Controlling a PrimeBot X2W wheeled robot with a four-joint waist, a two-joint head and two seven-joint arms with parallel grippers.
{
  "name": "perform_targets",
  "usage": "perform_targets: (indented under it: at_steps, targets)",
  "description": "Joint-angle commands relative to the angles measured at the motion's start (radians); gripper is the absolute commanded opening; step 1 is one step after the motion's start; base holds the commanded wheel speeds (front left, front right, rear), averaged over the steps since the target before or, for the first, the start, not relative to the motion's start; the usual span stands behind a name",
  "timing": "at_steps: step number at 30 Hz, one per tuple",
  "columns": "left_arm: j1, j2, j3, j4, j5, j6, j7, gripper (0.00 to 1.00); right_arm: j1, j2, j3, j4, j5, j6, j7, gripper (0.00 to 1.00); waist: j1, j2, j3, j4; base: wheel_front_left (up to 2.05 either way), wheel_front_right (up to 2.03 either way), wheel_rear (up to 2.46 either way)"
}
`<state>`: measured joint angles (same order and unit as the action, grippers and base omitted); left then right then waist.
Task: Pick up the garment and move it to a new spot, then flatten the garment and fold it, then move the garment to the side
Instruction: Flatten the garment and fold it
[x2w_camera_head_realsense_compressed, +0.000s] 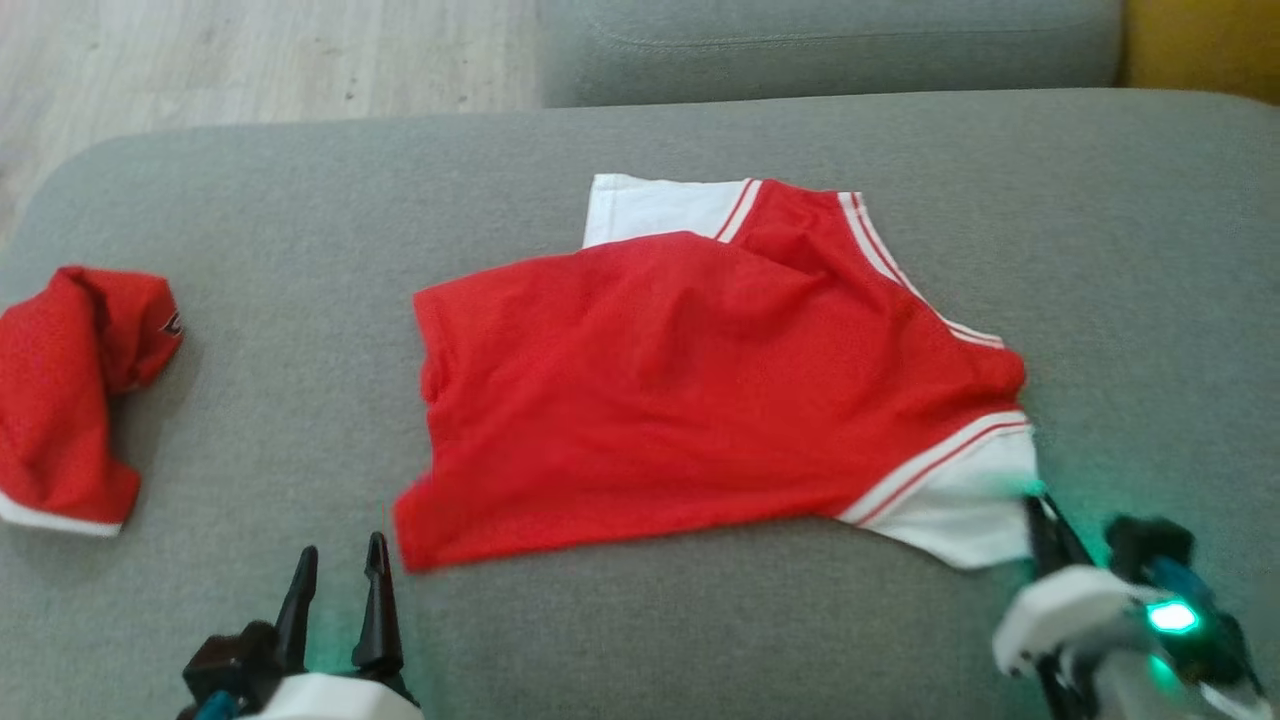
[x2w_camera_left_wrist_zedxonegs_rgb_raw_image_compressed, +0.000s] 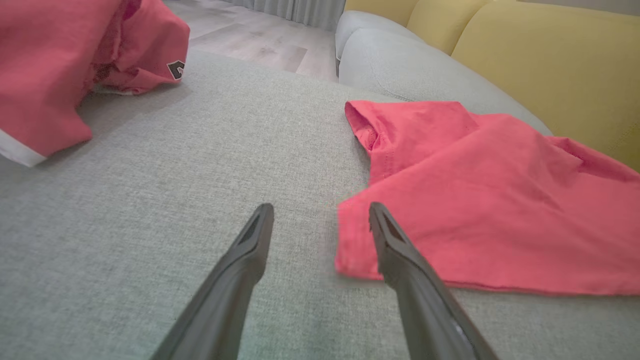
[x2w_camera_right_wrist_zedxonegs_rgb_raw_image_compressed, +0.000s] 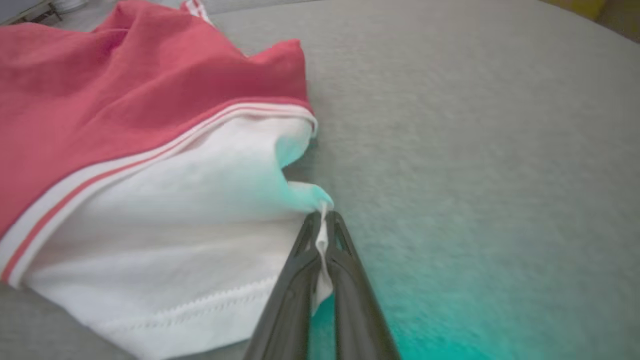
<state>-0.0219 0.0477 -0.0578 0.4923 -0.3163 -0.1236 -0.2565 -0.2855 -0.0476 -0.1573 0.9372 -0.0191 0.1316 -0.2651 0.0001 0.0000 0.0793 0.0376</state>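
Right gripper (x2w_camera_right_wrist_zedxonegs_rgb_raw_image_compressed: 322, 220) pinches the garment (x2w_camera_head_realsense_compressed: 700, 390) by one white sleeve.
Two red pieces on the sofa cushion (x2w_camera_head_realsense_compressed: 250, 250): garment central, crumpled red cloth (x2w_camera_head_realsense_compressed: 70, 390) well left; left gripper (x2w_camera_head_realsense_compressed: 340, 565) apart.

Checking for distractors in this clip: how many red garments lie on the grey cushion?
2. The white-sleeved red shirt lies spread at centre, sleeve pinched in the right tool; a crumpled red garment sits at the left. None seems hidden.
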Motion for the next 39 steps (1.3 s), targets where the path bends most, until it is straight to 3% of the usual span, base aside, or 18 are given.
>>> perform_targets:
  at_steps: [1, 3, 13, 21, 27, 28, 29, 39]
  targets:
    - [-0.031, 0.003, 0.035, -0.017, -0.015, -0.003, -0.005, 1.0, 0.043, -0.023, -0.003, -0.025, -0.005, -0.001, 0.003, 0.0, -0.0001, 0.0, -0.007, -0.012, 0.0, 0.0, 0.0]
    - [-0.029, 0.003, 0.032, -0.01, -0.033, -0.004, -0.005, 1.0, 0.071, -0.033, -0.025, -0.064, -0.005, -0.001, 0.003, 0.0, -0.0001, 0.0, -0.01, -0.028, 0.0, 0.0, 0.0]
    - [-0.031, 0.003, -0.023, 0.035, -0.117, -0.006, -0.005, 1.0, 0.125, -0.023, 0.054, -0.232, 0.069, -0.001, 0.003, 0.0, -0.0001, 0.0, -0.008, -0.084, 0.0, 0.0, 0.0]
    - [-0.044, 0.003, -0.164, 0.061, -0.212, -0.007, -0.005, 1.0, 0.109, -0.015, 0.103, -0.277, 0.104, -0.001, 0.003, 0.0, -0.0001, 0.0, 0.007, -0.089, 0.0, 0.0, 0.0]
    - [-0.081, 0.003, -0.212, 0.112, -0.248, -0.007, -0.005, 0.99, 0.089, -0.014, 0.124, -0.305, 0.122, -0.001, 0.003, 0.0, -0.0001, 0.0, 0.027, -0.099, 0.0, 0.0, 0.0]
    - [-0.086, 0.003, -0.22, 0.117, -0.253, -0.007, -0.005, 0.4, 0.087, -0.014, 0.125, -0.309, 0.125, -0.001, 0.003, 0.0, -0.0001, 0.0, 0.028, -0.1, 0.0, 0.0, 0.0]
    - [-0.092, 0.003, -0.227, 0.122, -0.255, -0.007, -0.005, 0.02, 0.085, -0.014, 0.127, -0.312, 0.127, -0.001, 0.003, 0.0, -0.0001, 0.0, 0.029, -0.101, 0.0, 0.0, 0.0]
    - [-0.12, 0.02, -0.227, 0.08, -0.274, -0.007, -0.005, 0.0, 0.07, -0.011, 0.135, -0.394, 0.181, -0.001, 0.003, 0.0, -0.0001, 0.0, 0.024, -0.093, 0.0, 0.0, 0.0]
